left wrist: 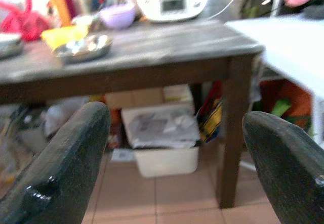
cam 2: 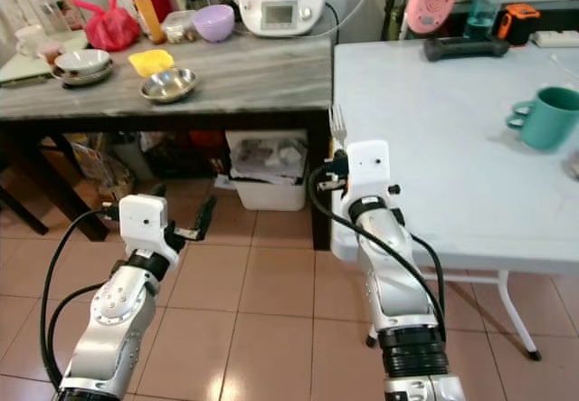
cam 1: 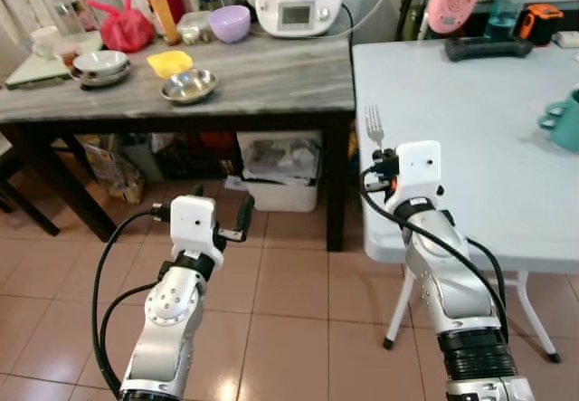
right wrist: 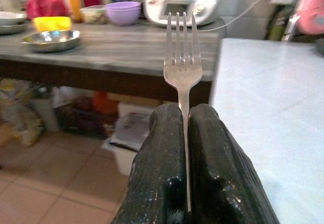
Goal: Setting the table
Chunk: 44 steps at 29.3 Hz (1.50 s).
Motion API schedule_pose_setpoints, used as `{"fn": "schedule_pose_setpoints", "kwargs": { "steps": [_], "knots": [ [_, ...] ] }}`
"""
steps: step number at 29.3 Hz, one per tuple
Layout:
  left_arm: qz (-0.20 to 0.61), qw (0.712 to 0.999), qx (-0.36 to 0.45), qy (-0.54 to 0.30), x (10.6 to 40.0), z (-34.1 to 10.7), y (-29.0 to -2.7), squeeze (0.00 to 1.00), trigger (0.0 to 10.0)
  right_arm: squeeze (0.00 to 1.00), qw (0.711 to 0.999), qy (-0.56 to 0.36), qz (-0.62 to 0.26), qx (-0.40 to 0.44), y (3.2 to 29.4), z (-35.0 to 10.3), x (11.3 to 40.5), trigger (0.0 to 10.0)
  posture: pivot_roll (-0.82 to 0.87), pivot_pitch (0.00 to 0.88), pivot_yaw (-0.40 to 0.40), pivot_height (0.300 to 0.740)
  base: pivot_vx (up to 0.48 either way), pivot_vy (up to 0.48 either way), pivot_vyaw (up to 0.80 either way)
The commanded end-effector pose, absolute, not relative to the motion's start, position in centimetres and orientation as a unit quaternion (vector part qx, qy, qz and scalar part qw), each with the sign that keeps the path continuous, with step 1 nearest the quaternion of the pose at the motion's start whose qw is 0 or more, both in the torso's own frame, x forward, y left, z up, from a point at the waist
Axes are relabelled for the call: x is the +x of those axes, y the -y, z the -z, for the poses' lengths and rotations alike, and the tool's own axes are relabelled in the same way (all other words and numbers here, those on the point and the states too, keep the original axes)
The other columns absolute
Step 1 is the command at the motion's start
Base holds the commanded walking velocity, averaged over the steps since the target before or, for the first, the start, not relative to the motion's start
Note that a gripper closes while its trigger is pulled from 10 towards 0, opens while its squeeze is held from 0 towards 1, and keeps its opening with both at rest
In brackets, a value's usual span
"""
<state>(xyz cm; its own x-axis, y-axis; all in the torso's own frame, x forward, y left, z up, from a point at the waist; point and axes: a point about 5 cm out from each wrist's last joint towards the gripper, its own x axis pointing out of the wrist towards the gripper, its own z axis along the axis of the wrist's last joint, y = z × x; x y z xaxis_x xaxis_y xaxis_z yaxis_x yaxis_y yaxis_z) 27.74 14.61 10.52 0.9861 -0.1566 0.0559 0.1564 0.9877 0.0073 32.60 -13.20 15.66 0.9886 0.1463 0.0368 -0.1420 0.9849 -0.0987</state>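
A slim metal fork (right wrist: 183, 67) is held upright, tines up, pinched by its handle between the closed black fingers of the right end effector (right wrist: 186, 128); in the left eye view it is seen at centre frame, at the near left edge of the white table (cam 1: 470, 120). The left end effector (left wrist: 177, 148) is held spread wide and empty at the lower left of that frame, above the tiled floor (cam 1: 289, 301).

Only a narrow, smooth strip of handle is gripped, so the fork could probably pivot or slip between the ribbed pads if it is swung quickly, or be knocked loose if its tines catch the table edge. The table top looks smooth and pale; a teal mug (cam 2: 547, 116) with a rounded handle stands at the right. In the upper left, a grey, grained table (cam 1: 253, 75) carries shiny steel bowls (cam 1: 188, 85) and a lilac bowl (cam 1: 229, 23).
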Motion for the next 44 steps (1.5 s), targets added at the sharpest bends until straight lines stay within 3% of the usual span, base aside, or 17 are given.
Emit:
{"fn": "schedule_pose_setpoints", "kwargs": {
  "steps": [1, 12, 44],
  "knots": [
    [0.076, 0.996, 0.000, 0.038, 27.5, -10.9, -14.7, 0.00, 10.0, 0.00, 0.996, 0.040, -0.055, -0.049, 14.1, -16.3, 32.2, 10.0, -0.14, 0.047, 0.114, 0.740, 0.000, 0.000, 0.00],
    [0.073, 0.997, 0.009, 0.017, 27.1, -10.1, -15.3, 0.00, 10.0, 0.00, 0.996, 0.049, -0.024, -0.076, 16.5, -15.8, 31.0, 10.0, -0.15, 0.045, 0.132, 0.740, 0.000, 0.028, 0.00],
    [0.072, 0.997, 0.004, 0.025, 28.0, -10.4, -14.7, 0.00, 10.0, 0.00, 0.995, 0.044, -0.035, -0.084, 15.6, -15.2, 30.4, 10.0, -0.14, 0.036, 0.106, 0.740, 0.000, 0.477, 0.00]
  ]
}}
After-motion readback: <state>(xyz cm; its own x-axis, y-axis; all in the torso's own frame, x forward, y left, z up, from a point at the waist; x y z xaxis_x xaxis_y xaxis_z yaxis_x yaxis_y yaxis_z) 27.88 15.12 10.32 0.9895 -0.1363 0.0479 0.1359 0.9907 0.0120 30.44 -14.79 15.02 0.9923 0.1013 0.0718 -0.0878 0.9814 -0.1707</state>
